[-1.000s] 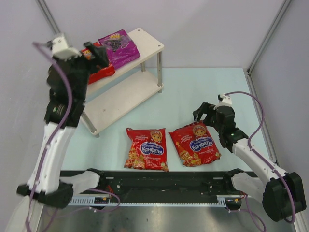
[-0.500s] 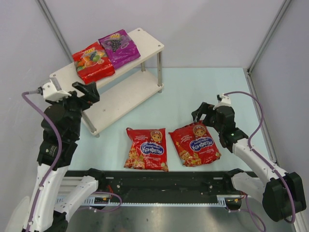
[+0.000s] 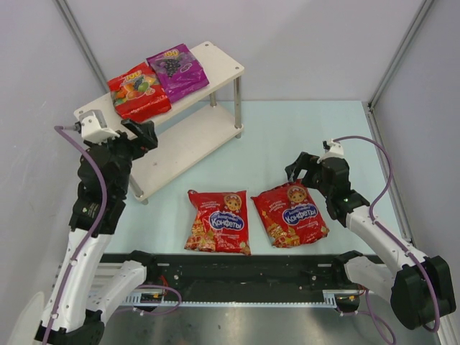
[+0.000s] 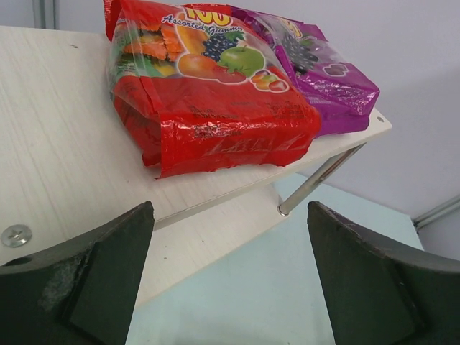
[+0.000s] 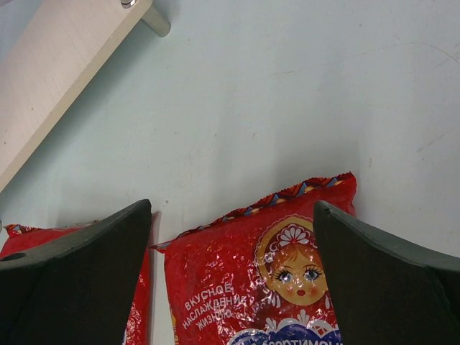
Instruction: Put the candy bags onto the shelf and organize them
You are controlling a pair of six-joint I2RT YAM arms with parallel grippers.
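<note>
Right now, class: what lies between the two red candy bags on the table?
Nothing. Only a narrow strip of bare table separates the left bag from the right bag, as the top view and the right wrist view show.

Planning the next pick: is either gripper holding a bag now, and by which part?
Nothing is held. The left gripper is open and empty by the shelf; the right gripper is open over a red bag, not closed on it.

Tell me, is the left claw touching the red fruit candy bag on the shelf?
Apart. The left wrist view shows the left gripper open, with bare shelf board between it and the red fruit bag.
</note>
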